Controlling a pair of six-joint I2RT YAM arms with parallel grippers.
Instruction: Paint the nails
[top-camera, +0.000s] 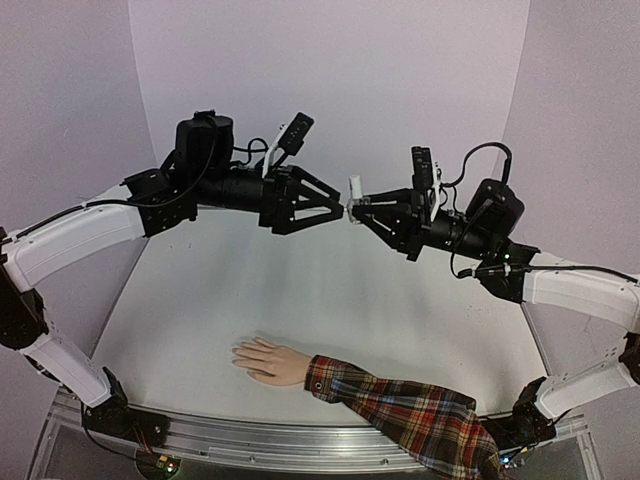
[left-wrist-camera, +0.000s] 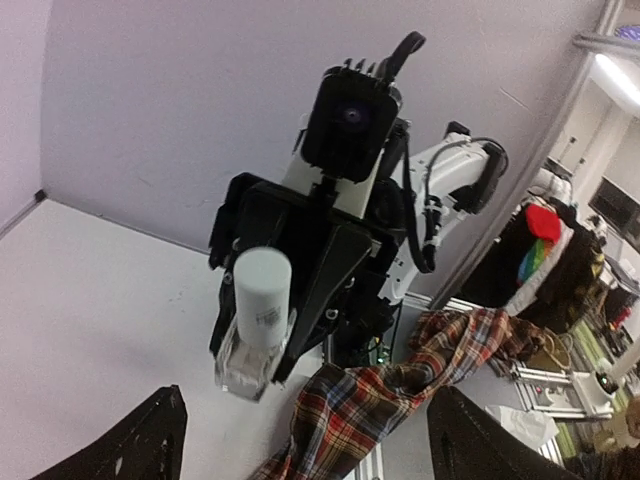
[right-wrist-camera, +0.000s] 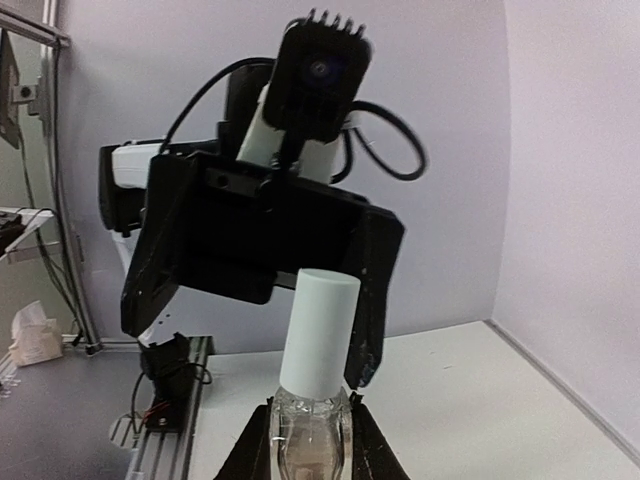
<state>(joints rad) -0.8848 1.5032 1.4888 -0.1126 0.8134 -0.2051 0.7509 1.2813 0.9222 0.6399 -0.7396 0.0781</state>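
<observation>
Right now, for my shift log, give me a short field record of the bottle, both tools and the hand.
bottle: clear, white cap, held in the air
right tool: shut on bottle's body
left tool: open, at the cap
hand: flat on table, fingers close together, plaid sleeve
nails: too small to judge

Soft, even light is cast from above, and only faint shadows are seen on the bench (top-camera: 300, 290). The top view is bowed at its edges, and the nails (top-camera: 238, 352) are too small to be resolved. In the left wrist view, glare is thrown by a strip light (left-wrist-camera: 618, 75) and the room beyond is blurred. The bottle (right-wrist-camera: 318, 340) cap is rendered nearly featureless white.
</observation>
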